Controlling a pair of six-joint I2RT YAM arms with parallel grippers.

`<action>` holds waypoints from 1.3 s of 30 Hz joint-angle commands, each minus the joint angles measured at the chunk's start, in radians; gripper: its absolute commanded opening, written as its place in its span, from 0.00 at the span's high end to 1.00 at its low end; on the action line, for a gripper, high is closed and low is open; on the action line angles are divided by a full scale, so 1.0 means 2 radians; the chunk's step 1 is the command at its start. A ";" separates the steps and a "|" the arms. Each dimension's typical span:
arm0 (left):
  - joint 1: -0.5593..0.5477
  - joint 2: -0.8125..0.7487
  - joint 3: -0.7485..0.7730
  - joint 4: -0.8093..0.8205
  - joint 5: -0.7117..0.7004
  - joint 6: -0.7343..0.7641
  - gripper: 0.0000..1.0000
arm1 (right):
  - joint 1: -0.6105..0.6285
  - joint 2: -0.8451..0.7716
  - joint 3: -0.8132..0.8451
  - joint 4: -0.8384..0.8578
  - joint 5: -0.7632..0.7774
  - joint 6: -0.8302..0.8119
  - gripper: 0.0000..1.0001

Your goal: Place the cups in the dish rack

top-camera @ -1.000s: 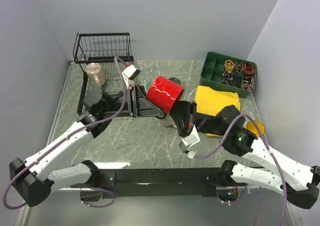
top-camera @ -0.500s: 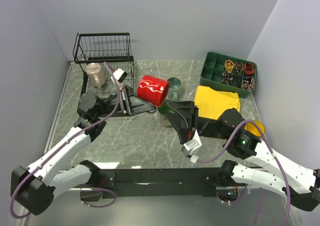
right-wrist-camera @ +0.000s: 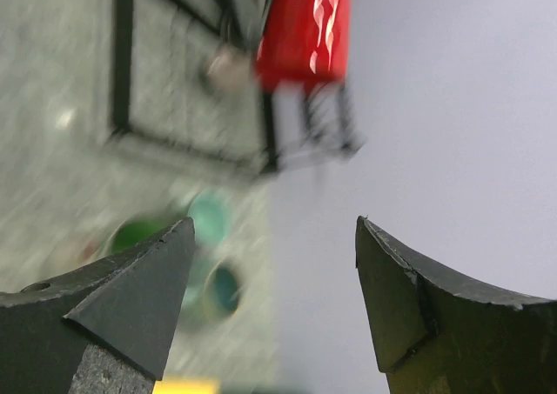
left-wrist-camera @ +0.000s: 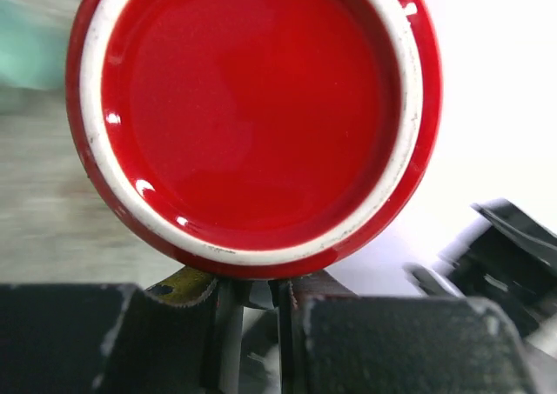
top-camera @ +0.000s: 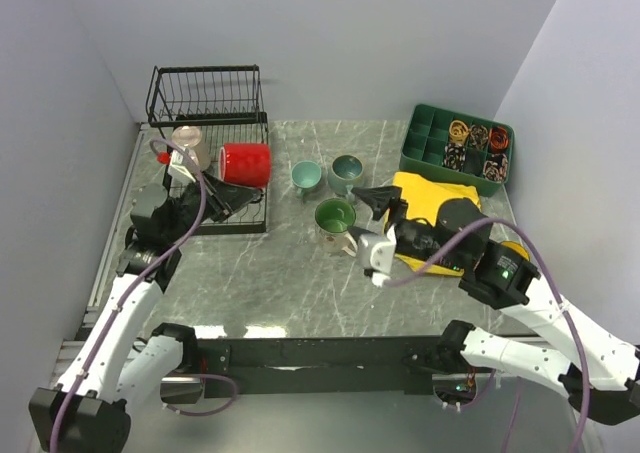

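Observation:
The red cup (top-camera: 245,163) lies on its side over the flat base of the black wire dish rack (top-camera: 208,101), and my left gripper (top-camera: 228,185) is shut on it. In the left wrist view the red cup (left-wrist-camera: 252,116) fills the frame bottom-on, with the left gripper (left-wrist-camera: 257,294) nipping a part at its lower edge. A beige cup (top-camera: 190,145) stands in the rack. Two teal cups (top-camera: 306,176) (top-camera: 347,171) and a green-lined cup (top-camera: 335,218) stand on the table. My right gripper (top-camera: 378,199) (right-wrist-camera: 274,229) is open and holds nothing, just right of them.
A yellow cloth (top-camera: 435,208) lies under the right arm. A green compartment tray (top-camera: 458,145) with small items sits at the back right. Grey walls close in the table on three sides.
The right gripper opened and moved slightly right. The left arm carried the cup left from mid-table to over the rack.

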 commanded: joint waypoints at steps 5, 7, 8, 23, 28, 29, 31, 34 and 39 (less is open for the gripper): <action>0.062 0.031 0.017 -0.084 -0.171 0.183 0.99 | -0.169 0.094 0.078 -0.272 -0.041 0.110 0.16; 0.074 0.046 0.018 -0.090 -0.203 0.209 0.99 | -0.202 0.114 0.100 -0.302 -0.073 0.103 0.13; 0.078 0.051 0.015 -0.088 -0.228 0.215 0.99 | -0.225 0.123 0.099 -0.305 -0.079 0.105 0.13; 0.146 0.214 0.060 -0.075 -0.344 0.237 0.99 | -0.333 0.042 -0.136 -0.077 -0.199 0.244 0.12; 0.148 0.249 0.073 -0.081 -0.370 0.256 0.99 | -0.345 0.032 -0.146 -0.095 -0.248 0.227 0.08; 0.148 0.252 0.076 -0.081 -0.376 0.263 0.99 | -0.349 0.027 -0.147 -0.092 -0.247 0.227 0.08; 0.150 0.265 0.080 -0.081 -0.380 0.269 0.99 | -0.351 0.023 -0.152 -0.086 -0.241 0.226 0.07; 0.152 0.291 0.095 -0.086 -0.381 0.280 0.99 | -0.357 0.020 -0.152 -0.088 -0.237 0.225 0.07; 0.153 0.330 0.120 -0.090 -0.381 0.285 0.99 | -0.373 0.011 -0.153 -0.090 -0.249 0.224 0.07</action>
